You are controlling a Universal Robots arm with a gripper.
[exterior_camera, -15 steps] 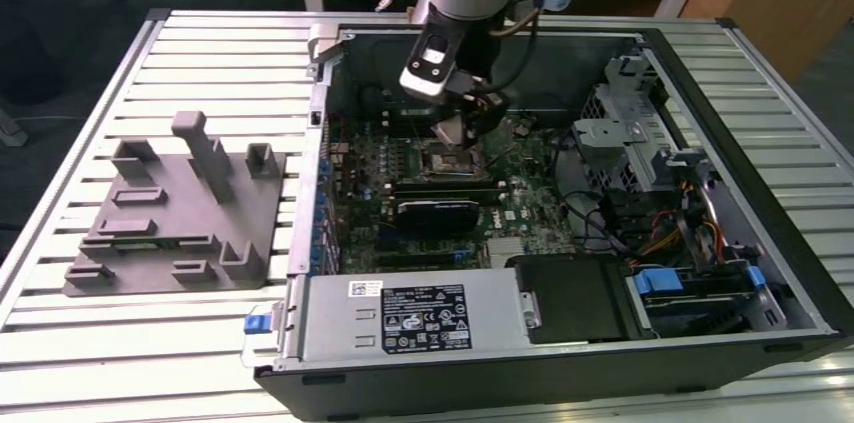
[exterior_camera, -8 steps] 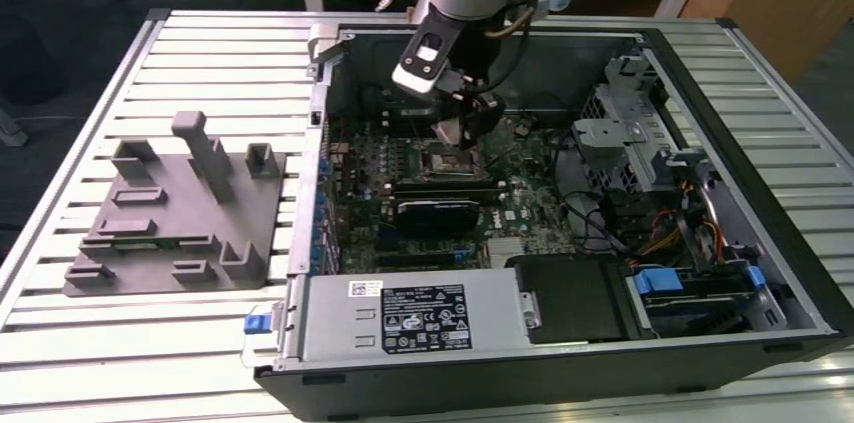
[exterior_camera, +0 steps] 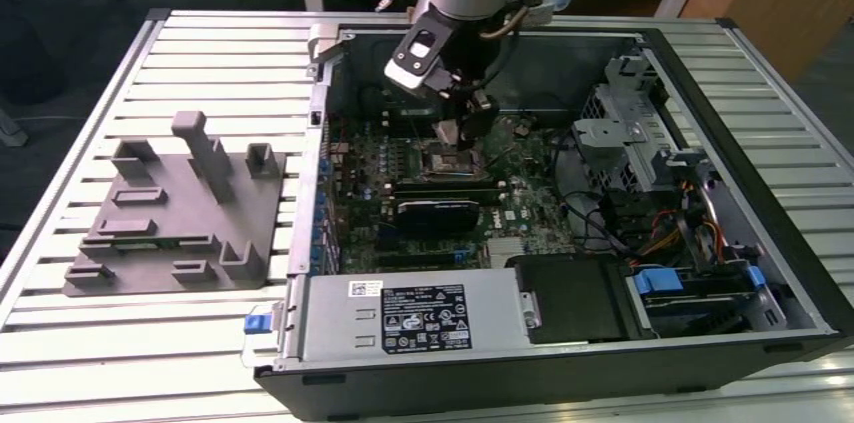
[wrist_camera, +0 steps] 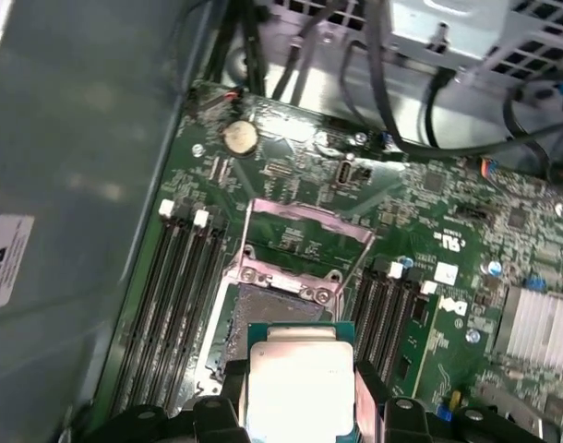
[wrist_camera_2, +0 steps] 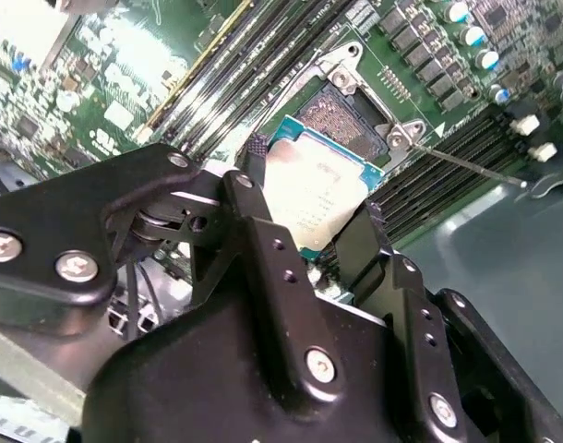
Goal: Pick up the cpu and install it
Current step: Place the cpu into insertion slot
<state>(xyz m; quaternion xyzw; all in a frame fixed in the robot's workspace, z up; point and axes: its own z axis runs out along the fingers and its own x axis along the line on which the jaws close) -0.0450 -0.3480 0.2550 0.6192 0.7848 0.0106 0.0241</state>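
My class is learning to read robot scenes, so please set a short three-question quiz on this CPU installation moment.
1. In the exterior view, on which side of the computer case does the grey fixture stand?
2. True or false: the gripper is shut on the cpu.
3. Where is the cpu? A) held over the open socket B) seated flat in the socket C) lying on the grey fixture

Key: 1 the exterior view's left; 2 true; 3 A.

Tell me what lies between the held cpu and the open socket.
Nothing: in both wrist views the cpu, clamped in the claw, hangs over the socket with no part or cable between them.
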